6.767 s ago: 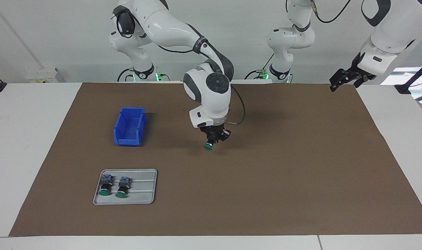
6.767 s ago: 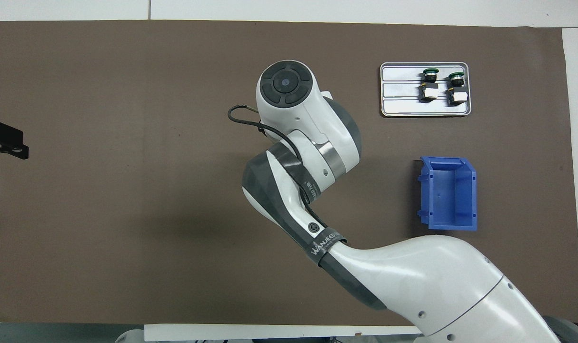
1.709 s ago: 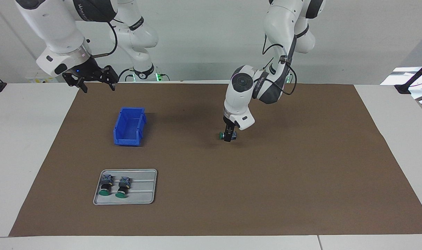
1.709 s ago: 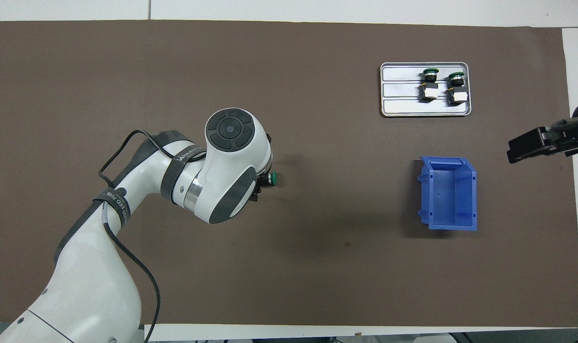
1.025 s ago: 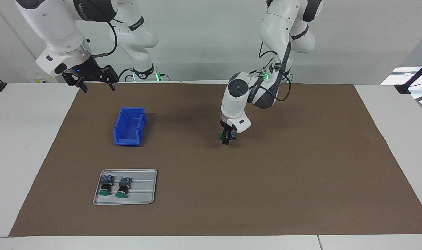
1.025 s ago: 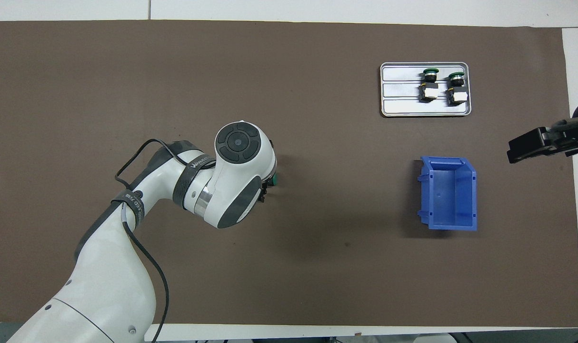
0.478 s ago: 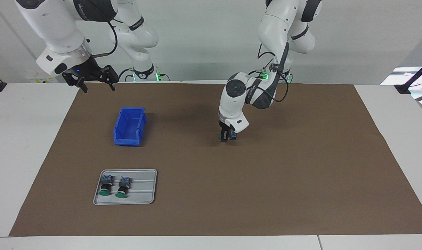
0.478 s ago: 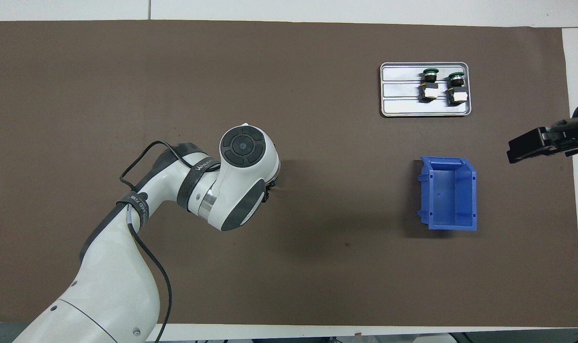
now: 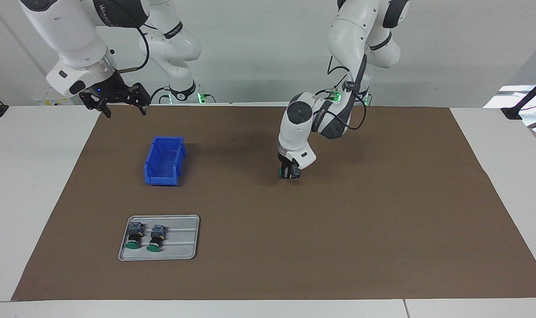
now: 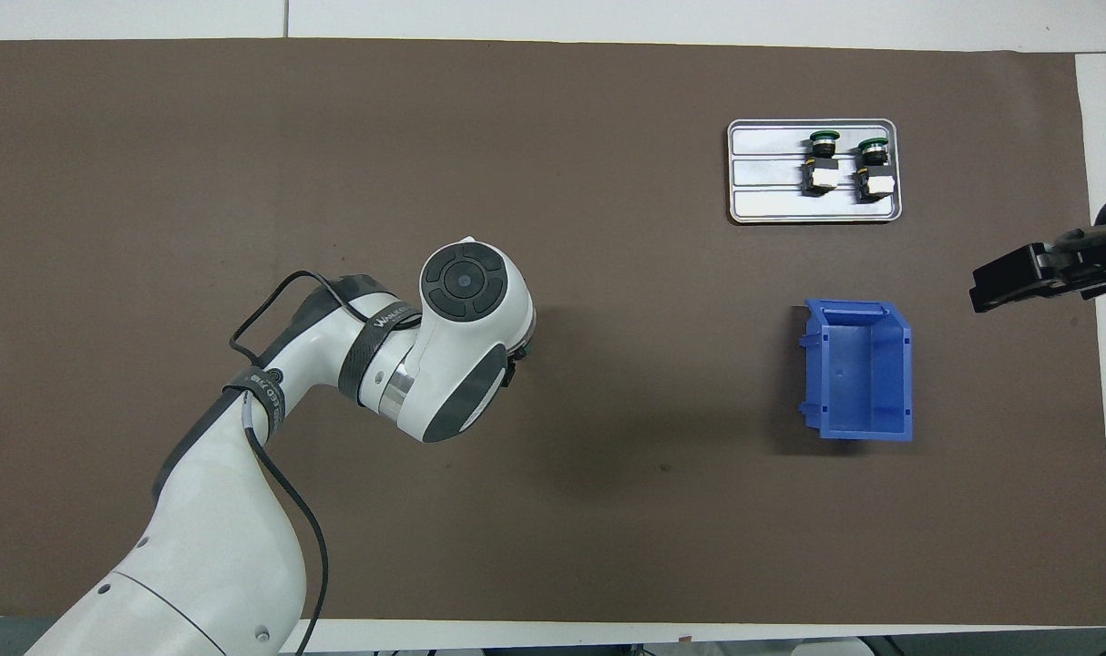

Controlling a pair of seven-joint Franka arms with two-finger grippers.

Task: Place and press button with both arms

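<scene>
We saw the left gripper (image 9: 288,173) down on the brown paper mat (image 9: 383,221), fingers clenched on the green-capped, black-bodied push-button (image 9: 291,172), mid-mat beside the glossy blue plastic bin (image 9: 164,160). The right gripper (image 9: 113,98) waited with fingers spread, raised near that bin.

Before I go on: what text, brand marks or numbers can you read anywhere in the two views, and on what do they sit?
"WANJEED": black strap around the left arm's forearm, overhead view.
White lettering on the right arm's upper black band, facing view: unreadable.
No readable text on the blue plastic bin, grey metal tray or green-capped buttons.
</scene>
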